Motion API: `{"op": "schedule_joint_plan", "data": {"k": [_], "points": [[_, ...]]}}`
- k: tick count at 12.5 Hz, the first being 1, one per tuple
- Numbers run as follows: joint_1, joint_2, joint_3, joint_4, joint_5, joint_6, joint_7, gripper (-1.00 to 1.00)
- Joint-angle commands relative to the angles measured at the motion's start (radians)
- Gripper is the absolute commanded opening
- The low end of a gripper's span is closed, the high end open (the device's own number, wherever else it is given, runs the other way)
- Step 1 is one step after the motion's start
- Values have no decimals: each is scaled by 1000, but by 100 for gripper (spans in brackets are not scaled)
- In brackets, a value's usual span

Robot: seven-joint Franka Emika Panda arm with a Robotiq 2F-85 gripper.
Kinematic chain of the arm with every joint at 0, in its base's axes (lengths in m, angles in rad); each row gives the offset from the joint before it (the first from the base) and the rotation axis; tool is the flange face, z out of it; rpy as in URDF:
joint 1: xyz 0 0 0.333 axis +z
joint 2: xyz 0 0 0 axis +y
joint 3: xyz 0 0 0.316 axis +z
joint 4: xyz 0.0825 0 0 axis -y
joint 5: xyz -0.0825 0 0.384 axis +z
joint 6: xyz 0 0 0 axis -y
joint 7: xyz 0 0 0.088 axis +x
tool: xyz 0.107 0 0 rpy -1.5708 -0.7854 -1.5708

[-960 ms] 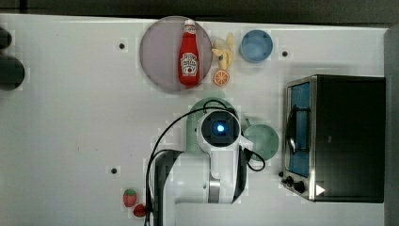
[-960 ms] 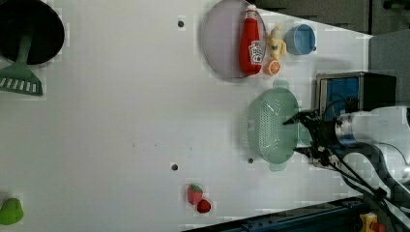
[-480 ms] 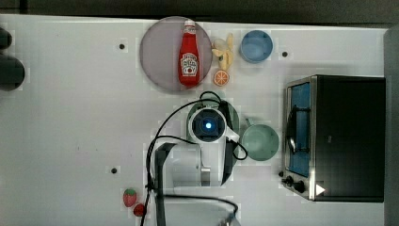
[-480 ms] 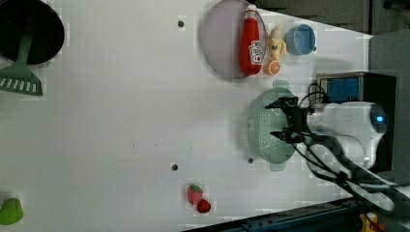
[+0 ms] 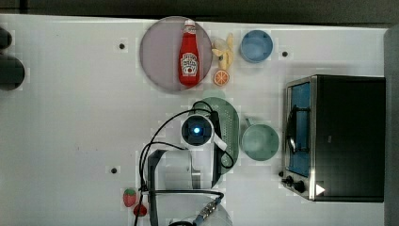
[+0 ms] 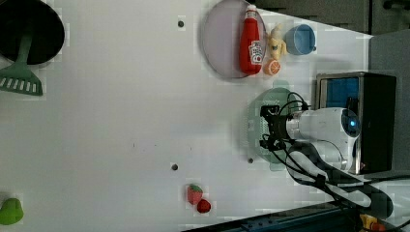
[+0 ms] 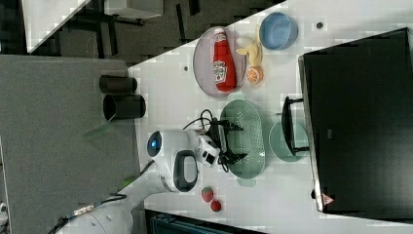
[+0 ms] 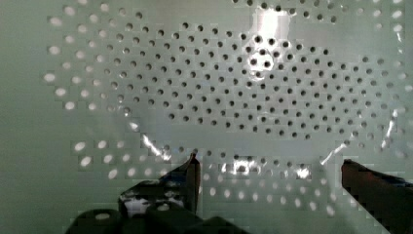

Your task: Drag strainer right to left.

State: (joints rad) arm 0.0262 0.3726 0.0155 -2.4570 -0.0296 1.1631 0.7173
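White tabletop holds a pale green oval strainer between a plate carrying a ketchup bottle and a toy strawberry, just beside a green mug and a toaster oven. A white robot arm's hand reaches into the strainer, fingers spread wide over its perforated floor, gripping nothing.
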Motion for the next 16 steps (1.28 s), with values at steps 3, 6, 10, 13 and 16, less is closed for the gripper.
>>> {"op": "schedule_joint_plan", "data": {"k": [3,6,10,13,16], "points": [[83,-19,21,19,5,22,103,100],[139,-16,40,21,6,17,209,100],[221,-2,64,34,6,16,322,100],[269,19,71,63,6,13,406,100],[312,59,72,119,7,11,454,100]]}}
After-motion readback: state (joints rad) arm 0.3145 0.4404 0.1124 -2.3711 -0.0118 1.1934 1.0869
